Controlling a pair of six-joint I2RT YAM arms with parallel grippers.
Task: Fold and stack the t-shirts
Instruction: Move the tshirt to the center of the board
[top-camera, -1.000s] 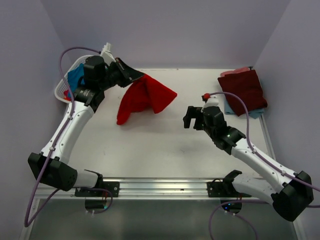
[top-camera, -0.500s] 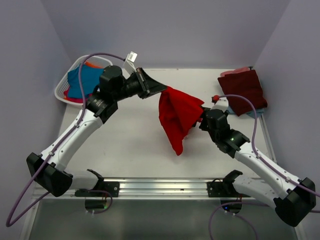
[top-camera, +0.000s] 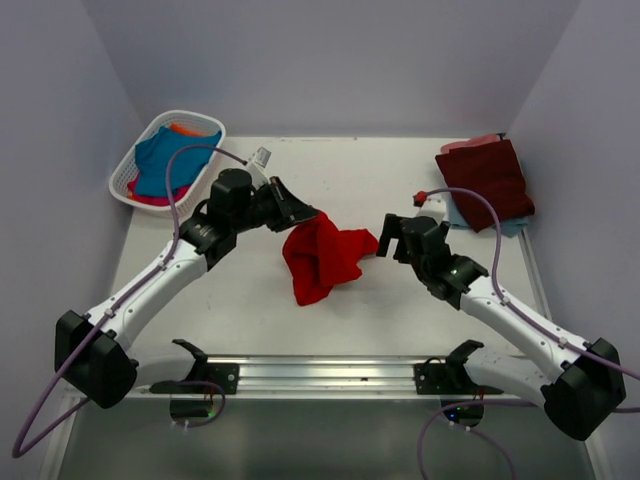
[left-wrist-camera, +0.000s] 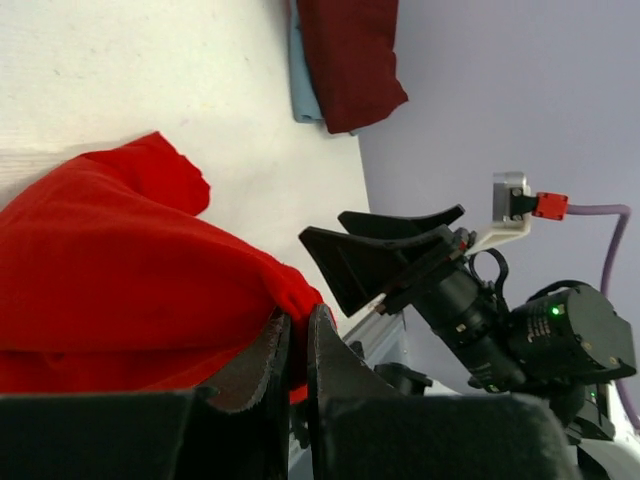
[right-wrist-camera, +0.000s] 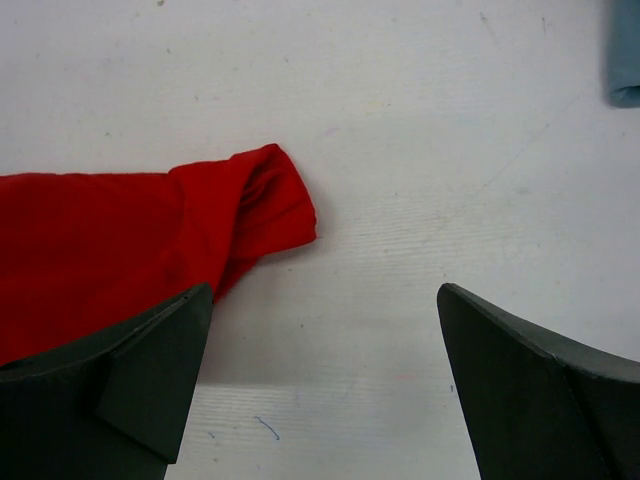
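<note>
Closest to my bases, the near strip of the desk (top-camera: 250, 310) lies bare and white. Just past it, around the middle, the bright red t-shirt (top-camera: 320, 258) hangs bunched from my left claw, most of it held up off the desk.

My left claw (top-camera: 303, 214) is clenched on the upper left edge of that shirt. In the left wrist view the two fingers (left-wrist-camera: 270, 352) are pressed nearly together with a fold of red cloth (left-wrist-camera: 130, 270) pinched between them.

My right claw (top-camera: 384, 238) hangs just beside the right end of the shirt, released, grasping nothing. In the right wrist view its jaws stand wide apart over the desk. A rolled end of the red shirt (right-wrist-camera: 110, 240) reaches in from the left, next to the left finger, and I cannot tell whether the two touch.

Farther back, at the far right corner, a dark maroon t-shirt (top-camera: 485, 178) lies folded on top of a pale blue one (top-camera: 458, 215), whose edge peeks out at the near side.

At the far left corner stands the white basket (top-camera: 118, 180), holding a teal blue t-shirt (top-camera: 165, 160), with orange cloth (top-camera: 185, 130) at its far side and pink cloth (top-camera: 150, 197) at its near side.
</note>
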